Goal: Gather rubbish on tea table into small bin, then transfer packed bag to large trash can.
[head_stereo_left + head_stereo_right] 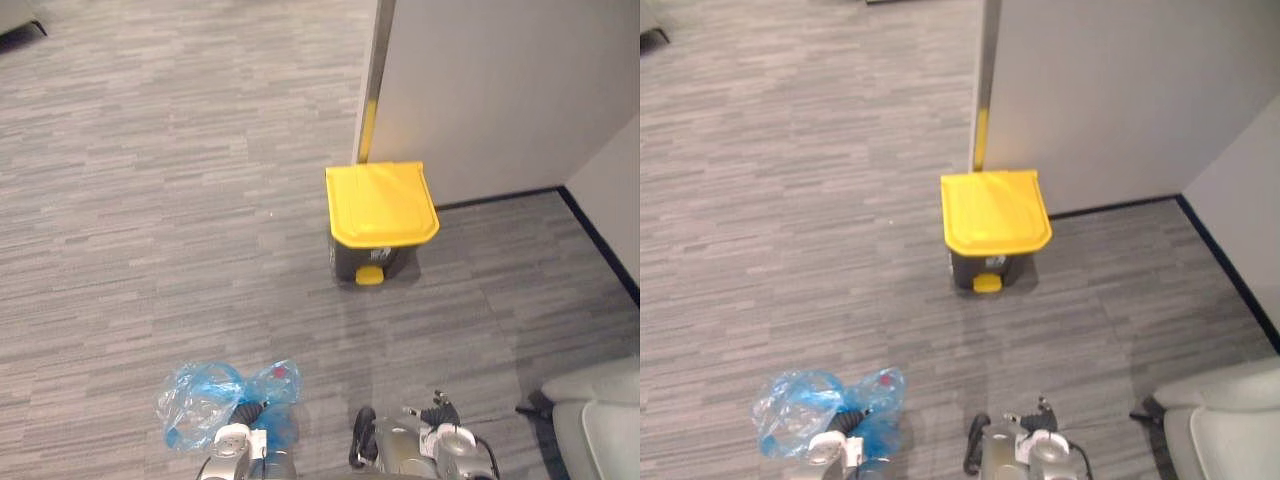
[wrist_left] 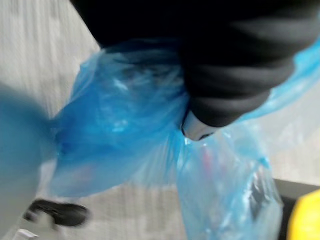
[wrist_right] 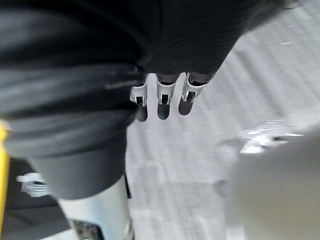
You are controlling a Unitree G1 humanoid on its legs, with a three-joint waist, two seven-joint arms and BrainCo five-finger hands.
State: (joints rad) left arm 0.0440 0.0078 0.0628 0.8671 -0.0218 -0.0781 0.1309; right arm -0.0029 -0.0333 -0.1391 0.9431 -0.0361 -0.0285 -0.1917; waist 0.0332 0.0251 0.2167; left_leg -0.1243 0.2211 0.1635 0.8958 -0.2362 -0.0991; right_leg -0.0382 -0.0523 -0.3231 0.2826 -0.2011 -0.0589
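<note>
Nearest the camera, a blue bag [image 1: 200, 400] of thin, translucent, crinkled plastic is seen at the lower left, above the carpet [image 1: 150, 200]. Its film is bunched together at the left hand [image 2: 200, 127], which is clenched on the gathered plastic; a silver fingertip is pressed into the blue folds under the dark ribbed cover. Inside the bag a small red item [image 1: 281, 373] is noted near the upper side, along with pale crumpled matter that cannot be identified through the film. The right hand [image 3: 163, 100] is found low and near the centre, just right of the bag; its dark-tipped fingers hang in a loose, straight row and nothing is held in them. Well ahead of both hands a bin [image 1: 352, 262] with a dark, boxy body is placed on the floor. It is closed by a bright yellow lid [image 1: 380, 205], flat and smooth with rounded front corners, and a yellow pedal [image 1: 370, 275] is set at its base. What the bin holds is hidden by the lid. The bin is backed against a plain white wall panel [image 1: 500, 90], whose near edge is marked by a yellow strip [image 1: 368, 130], and a black skirting [image 1: 500, 198] is run along its foot. The carpet is grey, short-piled and streaked in fine horizontal bands. A pale, smooth seat [image 1: 600, 420] is noted at the lower right.
</note>
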